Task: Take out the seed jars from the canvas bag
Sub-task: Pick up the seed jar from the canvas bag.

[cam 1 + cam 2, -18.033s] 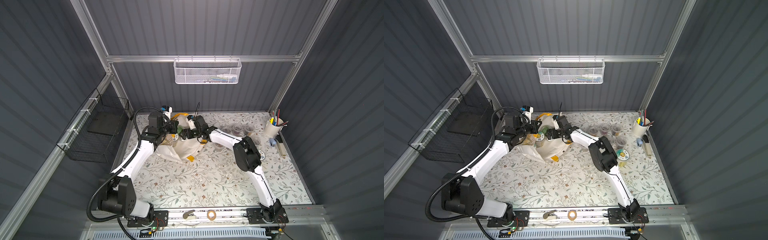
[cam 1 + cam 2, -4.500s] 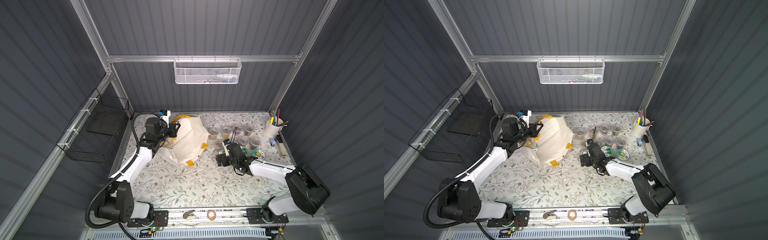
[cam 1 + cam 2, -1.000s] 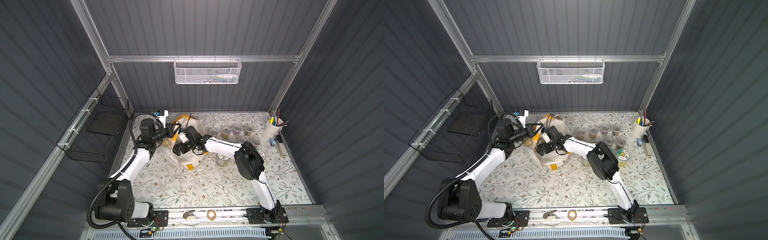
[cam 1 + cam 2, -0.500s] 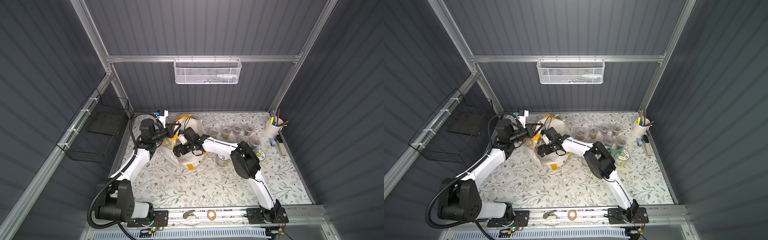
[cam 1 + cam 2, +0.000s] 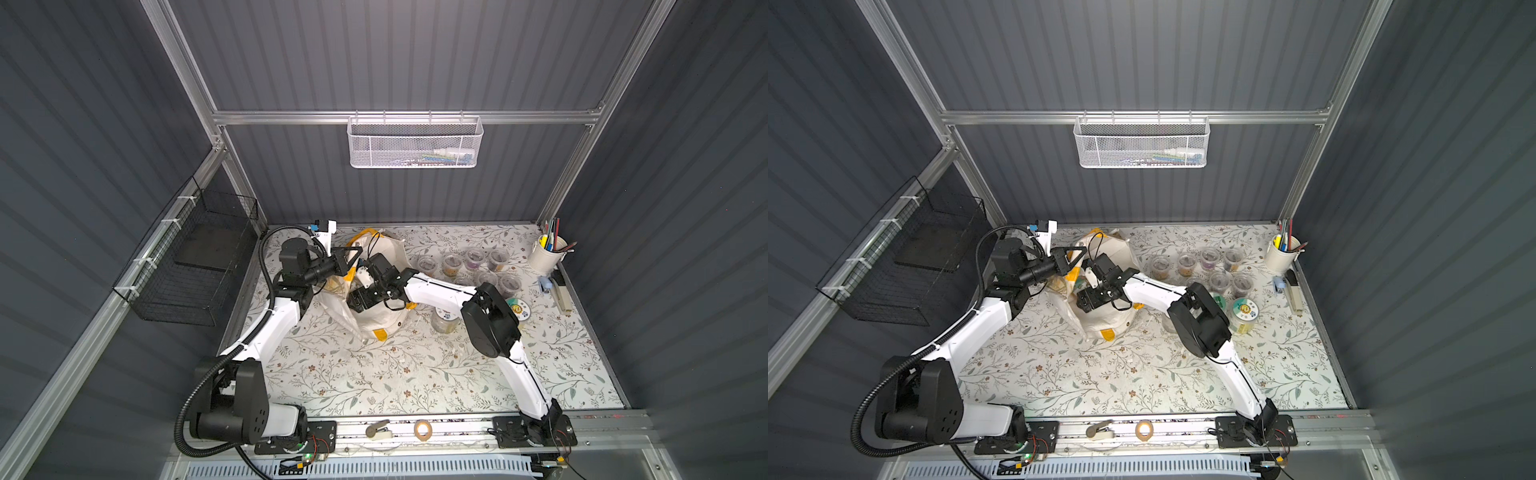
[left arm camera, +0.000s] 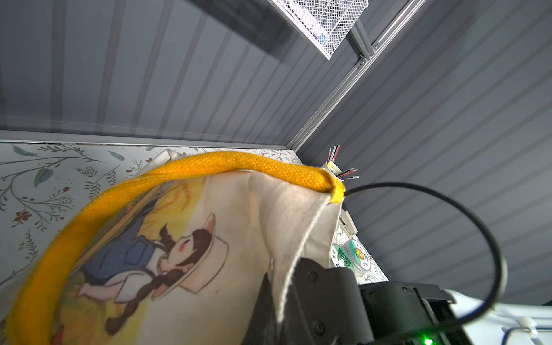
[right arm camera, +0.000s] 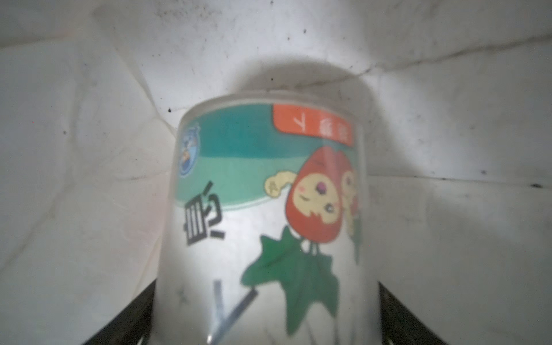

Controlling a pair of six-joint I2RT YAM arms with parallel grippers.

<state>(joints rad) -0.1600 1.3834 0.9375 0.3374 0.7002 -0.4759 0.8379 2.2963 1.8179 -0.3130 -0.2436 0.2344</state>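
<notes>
- My right gripper (image 7: 265, 307) is deep inside the canvas bag (image 5: 384, 318). Its dark fingers (image 7: 125, 322) stand on either side of a seed jar (image 7: 263, 185) with a green-and-white cartoon print. They are hard by its walls, but I cannot tell whether they are pressing it.
- That jar sits against the pale cloth at the bag's far end. I judge that reaching in through the mouth is the only way to it.
- My left gripper (image 5: 351, 259) is clenched at the bag's 10 o'clock rim, beside the yellow handle (image 6: 209, 162). It seems to pinch the cloth, which I read as propping the mouth open for the other arm.
- In both top views the bag slumps on the surface (image 5: 374, 374), with the right arm entering from 3 o'clock.
- Several jars are already out. The small cups (image 5: 473, 257) stand in rows at the bag's 2 o'clock and the pictured-lid jars (image 5: 515, 309) at 3 o'clock. Grouped there, I judge, they leave the mouth unobstructed.
</notes>
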